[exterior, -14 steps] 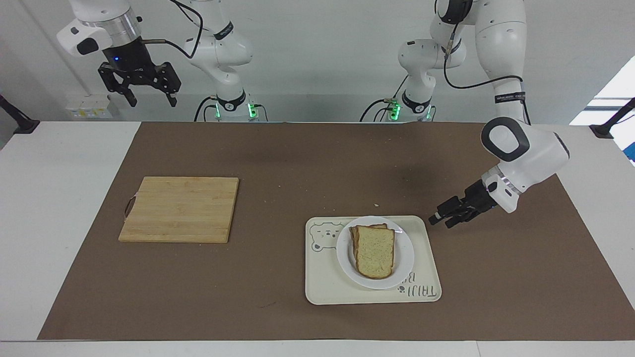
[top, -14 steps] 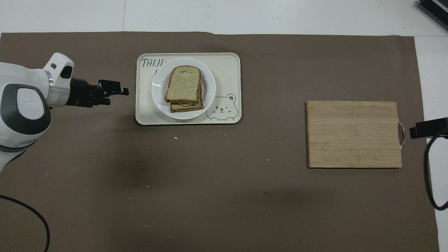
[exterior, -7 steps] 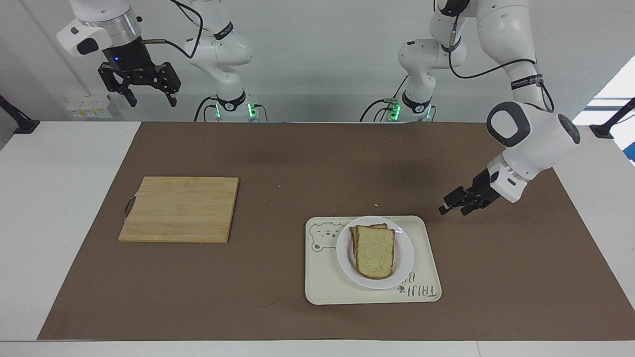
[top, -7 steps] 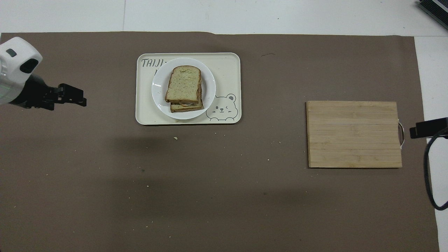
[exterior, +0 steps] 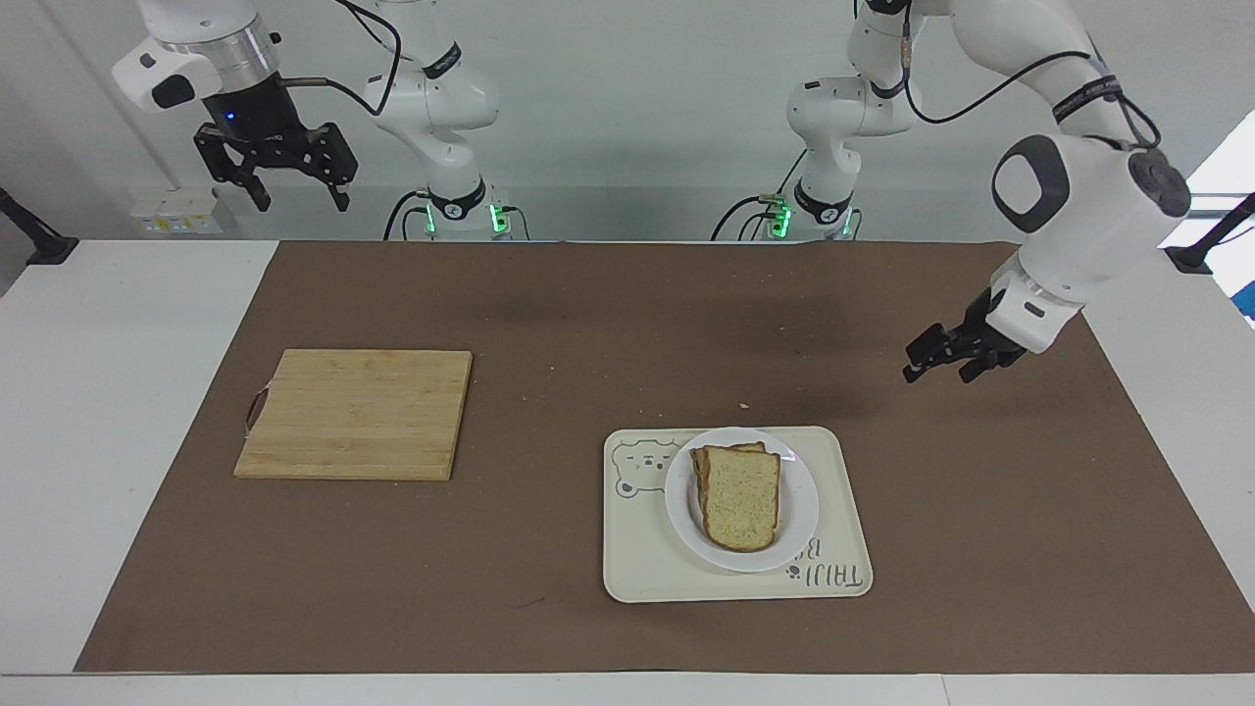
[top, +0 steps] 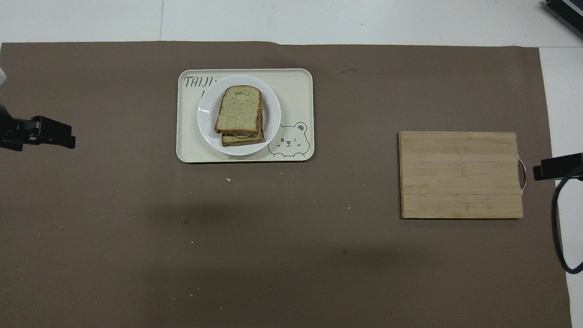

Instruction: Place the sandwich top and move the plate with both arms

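Note:
The sandwich top [exterior: 742, 495] lies on the stacked sandwich on the white plate [exterior: 801, 512], which sits on the bear-print tray [exterior: 637, 559]. In the overhead view the sandwich top [top: 239, 108] covers the lower slice, and the plate [top: 273, 116] sits on the tray [top: 298, 91]. My left gripper [exterior: 939, 361] is open and empty, raised over the brown mat toward the left arm's end, apart from the tray; it shows at the overhead view's edge [top: 41, 136]. My right gripper [exterior: 275, 181] is open and empty and waits high at the right arm's end.
A wooden cutting board [exterior: 358, 412] lies on the mat toward the right arm's end and also shows in the overhead view [top: 460, 175]. Crumbs dot the brown mat [exterior: 549, 294]. A dark part of the right gripper [top: 558, 166] shows beside the board's handle.
My left gripper has drawn away from the tray, rising and moving toward the left arm's end of the table. The sandwich, plate and right arm have not moved.

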### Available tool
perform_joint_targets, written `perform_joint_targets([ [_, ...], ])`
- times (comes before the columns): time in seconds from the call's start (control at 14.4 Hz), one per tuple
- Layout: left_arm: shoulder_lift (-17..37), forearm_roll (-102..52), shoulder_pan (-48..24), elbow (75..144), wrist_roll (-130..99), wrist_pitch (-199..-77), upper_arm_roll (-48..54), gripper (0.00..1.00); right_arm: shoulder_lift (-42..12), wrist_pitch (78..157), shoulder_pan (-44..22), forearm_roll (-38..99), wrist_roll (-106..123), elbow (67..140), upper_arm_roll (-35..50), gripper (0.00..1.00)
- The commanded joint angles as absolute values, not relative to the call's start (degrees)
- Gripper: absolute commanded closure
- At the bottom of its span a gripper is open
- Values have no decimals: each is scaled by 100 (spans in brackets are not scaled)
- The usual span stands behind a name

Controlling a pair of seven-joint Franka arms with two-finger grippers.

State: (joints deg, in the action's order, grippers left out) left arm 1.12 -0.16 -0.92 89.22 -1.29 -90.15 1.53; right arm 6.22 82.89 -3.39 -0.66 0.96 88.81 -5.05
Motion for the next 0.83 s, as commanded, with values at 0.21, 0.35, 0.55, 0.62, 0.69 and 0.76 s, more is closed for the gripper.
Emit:
perform_joint_targets([
  [0.21,-9,-61,-35,8859,-88,-8815,106,0,668,8306,-290,9,193,8956,-501,0],
  [0.35,-9,-105,-35,8859,-105,-8815,105,0,668,8306,-290,0,193,8956,-501,0],
  [0.55,-9,-105,-35,8842,-105,-8815,105,0,668,8306,-290,9,193,8956,-501,0],
  [0.62,-9,-105,-35,8816,-105,-8824,97,0,668,8306,-290,9,193,8956,-501,0],
  [0.69,-9,-105,-44,8815,-114,-8833,97,0,668,8306,-290,0,193,8956,-501,0],
  [0.76,-9,-105,-44,8815,-114,-8824,97,0,668,8306,-290,0,193,8956,-501,0],
])
